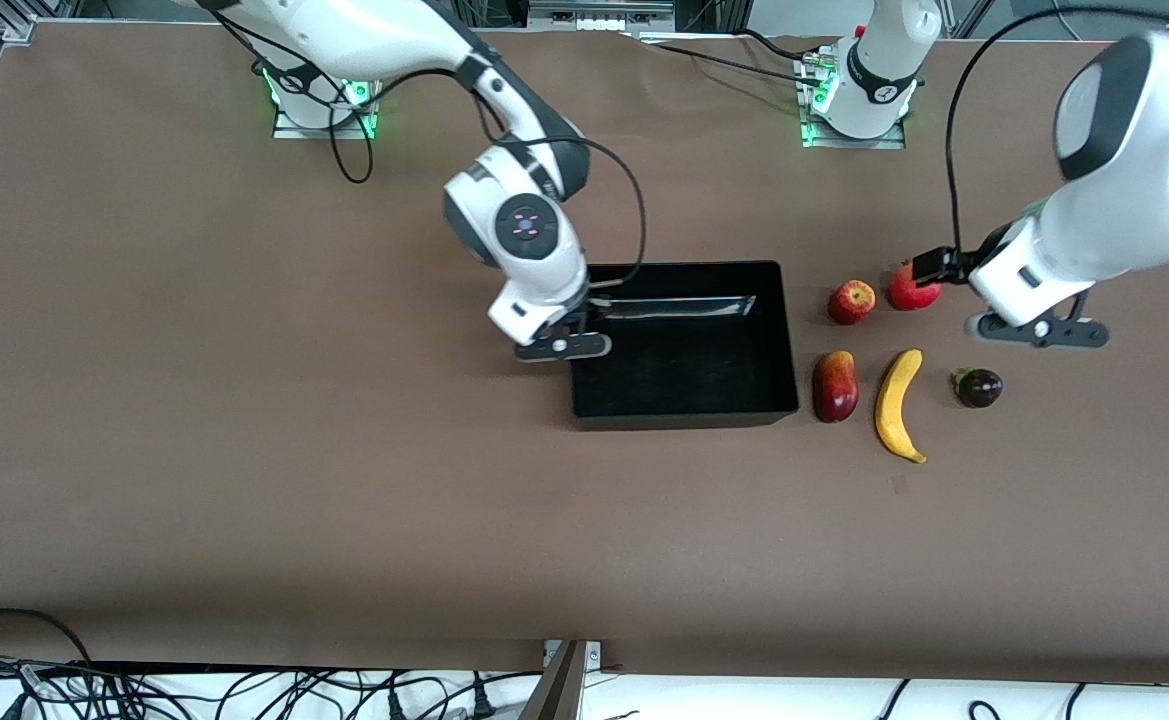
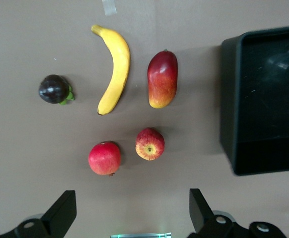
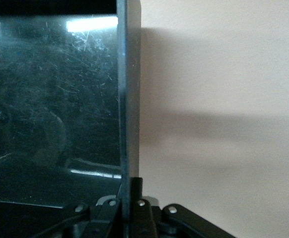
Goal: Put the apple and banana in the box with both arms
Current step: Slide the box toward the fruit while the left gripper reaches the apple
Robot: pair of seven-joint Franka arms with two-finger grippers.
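Note:
The apple [image 1: 851, 301] lies on the table beside the box [image 1: 684, 412], toward the left arm's end; it also shows in the left wrist view [image 2: 150, 144]. The banana [image 1: 899, 405] lies nearer the front camera than the apple and shows in the left wrist view [image 2: 113, 69]. My left gripper [image 1: 1039, 331] is open and empty [image 2: 129, 213], over bare table beside the fruits. My right gripper [image 1: 564, 345] is shut on the box's end wall [image 3: 128, 74], at the right arm's end of the box. The box is empty.
A red-orange mango [image 1: 835, 386] lies between the box and the banana. A uniformly red round fruit [image 1: 912, 289] lies beside the apple. A dark purple fruit [image 1: 979, 388] lies beside the banana, toward the left arm's end. Cables hang along the table's near edge.

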